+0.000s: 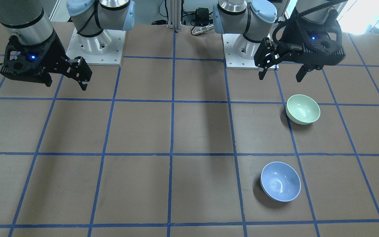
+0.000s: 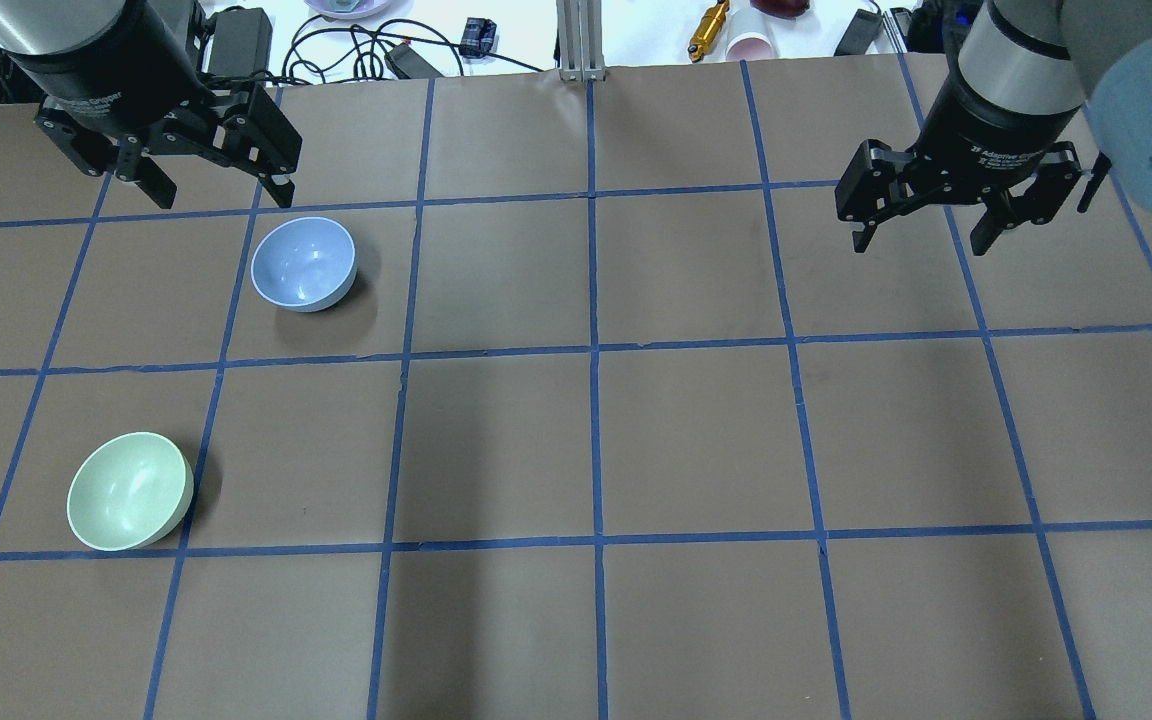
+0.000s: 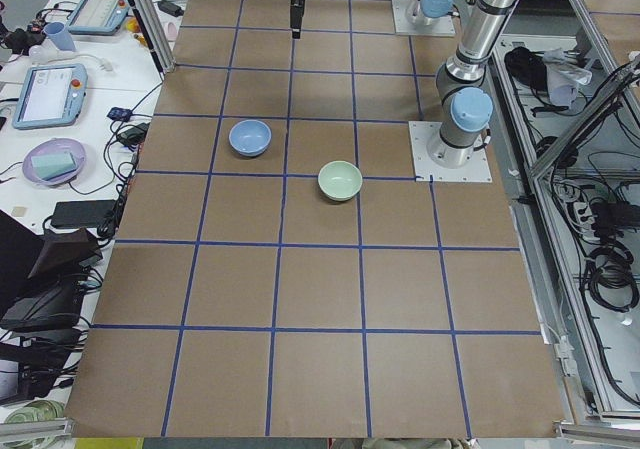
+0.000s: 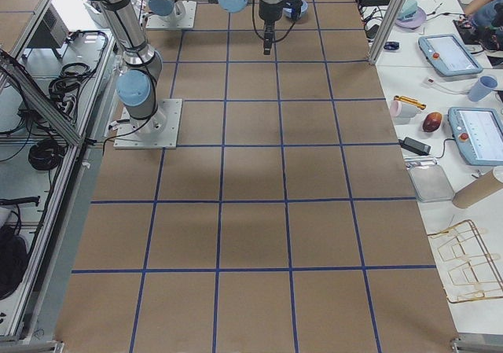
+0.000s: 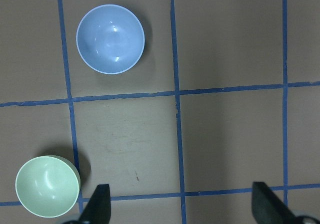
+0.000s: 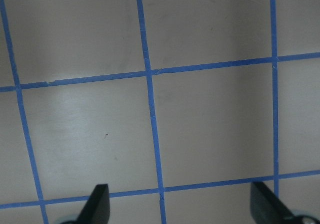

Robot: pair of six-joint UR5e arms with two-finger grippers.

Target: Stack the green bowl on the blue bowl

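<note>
The green bowl [image 2: 129, 491] sits upright and empty on the table [image 2: 696, 440], toward 8 o'clock in my overhead view, touching nothing. The blue bowl [image 2: 303, 264] is also upright and bare inside. It stands well apart from the green one, at about 1 o'clock from it and farther out from the robot.

My left pincer [image 2: 224, 188] hangs above the table with its fingers spread wide and nothing between them. My right pincer [image 2: 921, 238] is likewise wide open and empty, away at 2 o'clock with only bare table under its wrist camera.

So the left arm is plainly the nearer one, and I judge this its job. From the left pincer the green bowl lies at roughly 7 o'clock in the overhead view, though the pincer's height skews that reading. In the left wrist view the bowl sits low at 8 o'clock, just outside one fingertip, so the pincer is not yet over it.

The bowl is round with no long side to line up on. I expect a grip across its rim, which means shifting toward 7 o'clock before coming down.
</note>
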